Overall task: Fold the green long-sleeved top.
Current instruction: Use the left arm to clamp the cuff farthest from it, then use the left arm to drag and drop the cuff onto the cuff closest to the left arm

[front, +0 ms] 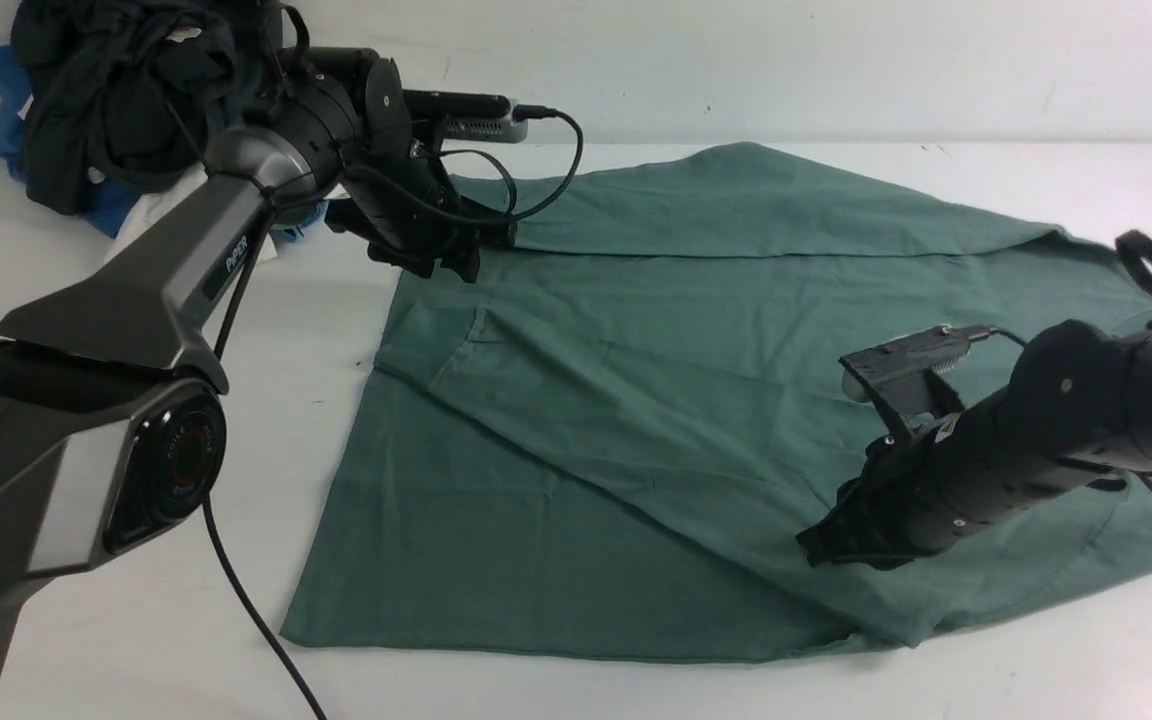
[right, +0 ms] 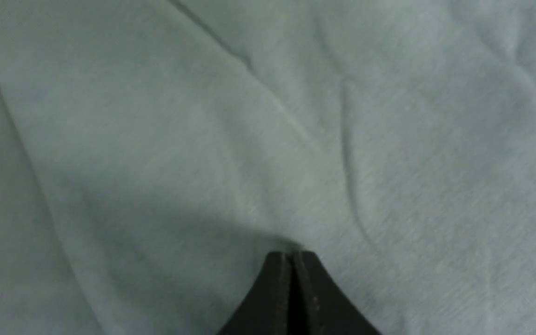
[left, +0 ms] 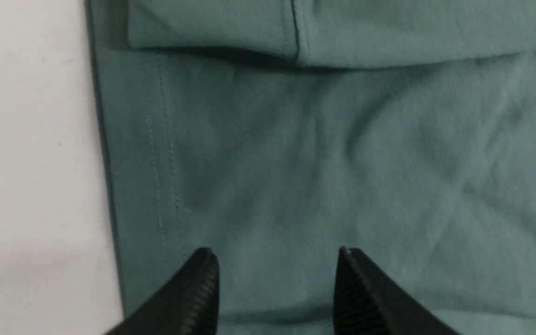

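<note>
1. Green long-sleeved top (front: 636, 420): spread over white table (front: 1036, 690), mostly flat, directly under both grippers; not lifted anywhere.
2. Done so far, judging by lie of cloth: far strip turned over toward robot, giving a straight fold line just beyond L gripper (front: 441, 262). One long flap (prob. a sleeve) laid diagonally across body, running from near L gripper toward R gripper (front: 816, 550). Neck, logo & cuffs not visible; maybe face-down or tucked under, can't confirm.
3. L gripper (left: 275, 260): released, jaws apart, nothing between them. Hovering low over far-left corner of top, stitched hem edge just to one side of tips, folded flap edge just ahead of them.
4. R gripper (right: 292, 255): clenched, tips together, nose down at cloth on near-right part. Tiny pucker right at tips, but can't tell whether any cloth is pinched.
5. Left to do, est.: outline wide & irregular, loose creases around R gripper. Needs at least the sides brought in plus a halving fold or two for a compact rectangle. Approx. early-to-mid stage.
6. Dark clothes pile (front: 116, 100): well behind L gripper, off the top; not part of job.
</note>
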Available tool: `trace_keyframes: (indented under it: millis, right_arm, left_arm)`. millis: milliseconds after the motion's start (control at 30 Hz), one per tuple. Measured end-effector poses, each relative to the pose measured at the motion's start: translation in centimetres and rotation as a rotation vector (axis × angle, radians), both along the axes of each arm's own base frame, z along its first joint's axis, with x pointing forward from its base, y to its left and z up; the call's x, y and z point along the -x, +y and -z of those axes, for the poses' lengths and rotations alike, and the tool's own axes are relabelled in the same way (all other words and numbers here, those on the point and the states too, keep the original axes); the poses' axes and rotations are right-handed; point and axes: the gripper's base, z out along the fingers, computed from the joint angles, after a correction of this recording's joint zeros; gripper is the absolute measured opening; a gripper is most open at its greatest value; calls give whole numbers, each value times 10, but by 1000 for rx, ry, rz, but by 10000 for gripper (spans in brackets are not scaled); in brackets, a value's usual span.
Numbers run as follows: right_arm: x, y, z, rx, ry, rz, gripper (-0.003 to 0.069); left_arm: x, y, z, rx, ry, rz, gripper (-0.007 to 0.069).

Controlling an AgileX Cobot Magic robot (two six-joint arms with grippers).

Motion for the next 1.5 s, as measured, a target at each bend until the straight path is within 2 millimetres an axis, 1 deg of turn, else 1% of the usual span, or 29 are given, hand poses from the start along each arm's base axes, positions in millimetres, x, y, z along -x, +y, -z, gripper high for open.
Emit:
trace_keyframes:
  millis: [33,100,167,267,300,333,400,433,467,533,567,600,633,667,700,833,900,933,967,1033,1067,1100,1167,1200,1233,1300,1333,1433,1500]
  right_arm:
    - [1,0,1,0,6,0,-10]
    - [13,-3,-2,2,47,-7,-10]
    - [20,-5,-5,13,64,-29,-10]
    - [24,-7,-10,22,60,-44,-10]
    - [25,-7,-15,20,43,-46,-10]
    - [26,-8,-25,15,7,-47,-10]
    - [27,-9,-37,4,-39,-44,-10]
    - [28,-9,-38,3,-44,-44,-10]
    - [29,-10,-47,-5,-80,-42,-10]
    - [30,-10,-53,-11,-103,-42,-10]
    - [30,-10,-54,-11,-104,-42,-10]
    - [31,-10,-55,-12,-110,-42,-10]
    - [31,-10,-55,-12,-110,-42,-10]
    - [31,-10,-55,-12,-110,-42,-10]
    - [31,-10,-55,-11,-110,-43,-10]
    - [31,-10,-55,-9,-109,-44,-10]
    - [31,-10,-55,-9,-109,-44,-10]
    - [31,-10,-55,-9,-109,-44,-10]
    - [31,-10,-55,-9,-109,-45,-10]
    - [31,-11,-55,-7,-109,-47,-10]
    - [31,-11,-55,-7,-109,-47,-10]
    - [31,-11,-55,-4,-110,-49,-10]
    - [31,-11,-55,0,-111,-52,-10]
    - [31,-11,-55,0,-111,-52,-10]
    - [31,-11,-55,3,-112,-54,-10]
    - [31,-11,-55,6,-113,-57,-10]
    - [31,-11,-55,6,-113,-57,-10]
    - [31,-11,-55,6,-113,-57,-10]
    - [31,-11,-55,8,-114,-58,-10]
  left_arm:
    - [0,0,0,0,0,0,323]
    - [-4,1,-1,3,-49,-3,363]
    - [-10,1,-1,9,-106,-11,414]
    - [-14,0,2,17,-152,-20,454]
    - [-17,0,3,23,-178,-24,472]
    - [-21,-1,8,31,-214,-31,490]
    - [-24,-1,14,35,-239,-35,492]
    - [-25,-1,15,35,-240,-36,492]
    - [-27,-1,22,33,-259,-40,477]
    - [-30,-1,31,31,-275,-49,444]
    - [-30,-1,32,30,-273,-49,444]
    - [-32,0,39,32,-283,-59,396]
    - [-33,0,42,36,-287,-66,361]
    - [-33,0,42,37,-288,-68,353]
    - [-34,0,46,37,-289,-69,293]
    - [-35,0,49,36,-301,-73,89]
    - [-36,0,48,36,-304,-73,29]
    - [-36,0,48,36,-305,-73,13]
    - [-35,0,46,37,-304,-73,4]
    - [-33,0,34,35,-295,-68,-6]
    - [-33,0,35,35,-292,-68,-6]
    - [-30,0,18,38,-304,-65,-8]
    - [-26,0,-8,46,-323,-64,-8]
    - [-26,0,-10,48,-326,-64,-8]
    - [-23,1,-27,54,-346,-63,-8]
    - [-17,1,-45,59,-338,-60,-8]
    - [-14,1,-47,57,-302,-56,-8]
    - [-5,0,-44,41,-199,-38,-8]
    - [6,-2,-41,-10,-83,21,-8]
